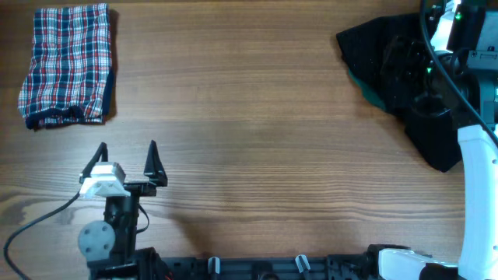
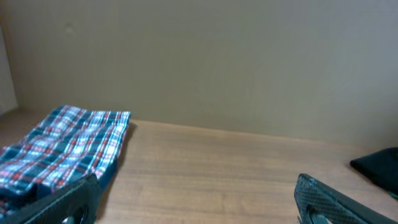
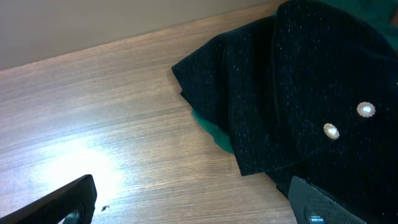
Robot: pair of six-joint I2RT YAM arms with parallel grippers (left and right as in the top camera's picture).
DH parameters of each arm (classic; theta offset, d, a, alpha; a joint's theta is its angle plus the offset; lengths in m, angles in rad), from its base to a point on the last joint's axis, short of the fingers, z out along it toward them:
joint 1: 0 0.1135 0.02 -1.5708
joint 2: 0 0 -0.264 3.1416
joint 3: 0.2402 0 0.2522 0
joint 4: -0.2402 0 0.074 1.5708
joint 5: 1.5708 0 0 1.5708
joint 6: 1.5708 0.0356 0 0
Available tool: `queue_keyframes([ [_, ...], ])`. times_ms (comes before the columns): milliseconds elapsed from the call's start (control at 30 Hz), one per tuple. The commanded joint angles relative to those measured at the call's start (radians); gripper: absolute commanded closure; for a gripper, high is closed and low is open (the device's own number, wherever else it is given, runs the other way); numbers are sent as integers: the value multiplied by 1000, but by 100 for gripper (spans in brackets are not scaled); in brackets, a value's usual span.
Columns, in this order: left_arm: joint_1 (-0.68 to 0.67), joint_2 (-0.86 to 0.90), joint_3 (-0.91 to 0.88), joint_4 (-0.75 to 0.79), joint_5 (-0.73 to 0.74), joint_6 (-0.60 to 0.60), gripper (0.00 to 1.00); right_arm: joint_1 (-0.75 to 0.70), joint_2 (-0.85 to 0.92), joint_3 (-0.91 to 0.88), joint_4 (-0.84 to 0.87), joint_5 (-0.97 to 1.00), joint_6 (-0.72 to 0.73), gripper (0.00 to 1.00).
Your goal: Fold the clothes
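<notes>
Status, both arms:

1. My left gripper stands near the table's near edge, left of centre. Its two black fingers are spread wide and hold nothing.
2. The sleeveless red, white and navy plaid garment lies in the far-left corner of the light brown wooden table, gathered into a compact rectangle with navy trim showing along its near edge. It is well apart from my left fingers, with only bare wood between them.
3. My right gripper hangs at the far-right corner, fingers wide apart and gripping nothing.
4. Just beside it lies a crumpled black garment with small round metal studs. A strip of dark green fabric shows from under its left edge.
5. In the overhead view my right arm covers part of the black garment.
6. A black cable trails from my left arm towards the near-left corner.
</notes>
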Motion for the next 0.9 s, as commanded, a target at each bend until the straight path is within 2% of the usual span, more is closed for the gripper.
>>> queue_keyframes([
  [0, 7, -16, -104, 93, -10, -18, 0, 2, 6, 10, 3, 18, -13, 0],
  [133, 8, -32, -149, 90, -11, -35, 0, 2, 6, 10, 3, 18, -13, 0],
  [333, 4, -45, -159, 6, -10, -35, 0, 2, 6, 10, 3, 18, -13, 0],
  [867, -26, -45, -159, 7, -10, -35, 0, 2, 6, 10, 3, 18, -14, 0],
])
